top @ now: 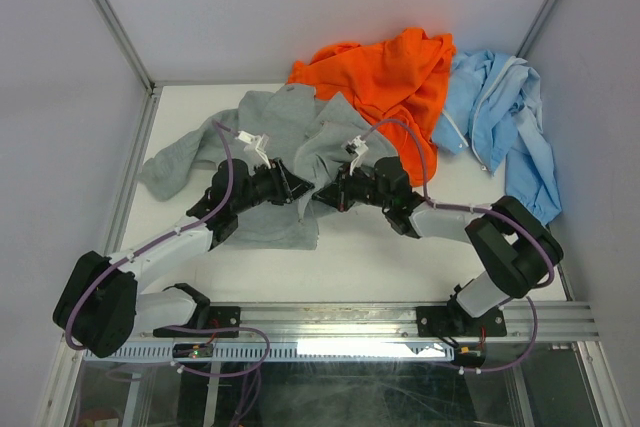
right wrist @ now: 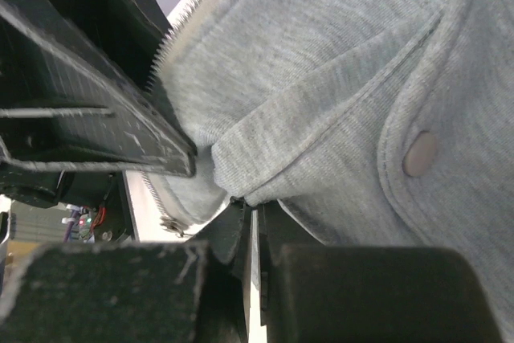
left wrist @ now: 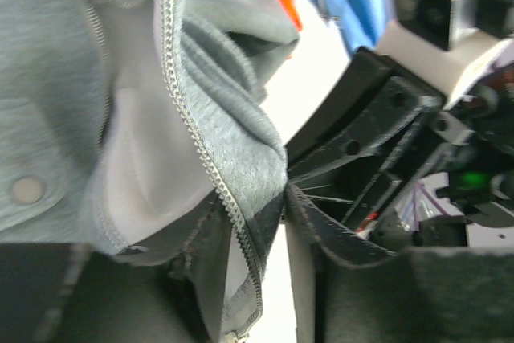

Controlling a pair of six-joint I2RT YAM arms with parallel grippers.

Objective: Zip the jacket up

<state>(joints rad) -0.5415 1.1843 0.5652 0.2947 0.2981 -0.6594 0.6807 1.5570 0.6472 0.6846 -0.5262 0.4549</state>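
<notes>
The grey jacket (top: 275, 122) lies unzipped at centre-left of the table. Both grippers meet at its lower front edge. My left gripper (top: 300, 192) is open. In the left wrist view the jacket (left wrist: 48, 118) hangs with its pale zipper teeth (left wrist: 189, 118) running down beside the left gripper's (left wrist: 281, 198) left finger, and white table shows in the gap. My right gripper (top: 326, 195) is shut, and in the right wrist view its tips (right wrist: 253, 202) pinch a fold of the jacket (right wrist: 345, 78). The zipper slider (right wrist: 173, 226) hangs just left of them.
A bright orange garment (top: 385, 72) lies at the back, overlapping the grey jacket's right shoulder. A light blue jacket (top: 500, 117) lies at the back right. White walls close in the sides and back. A metal rail (top: 330, 322) runs along the near edge.
</notes>
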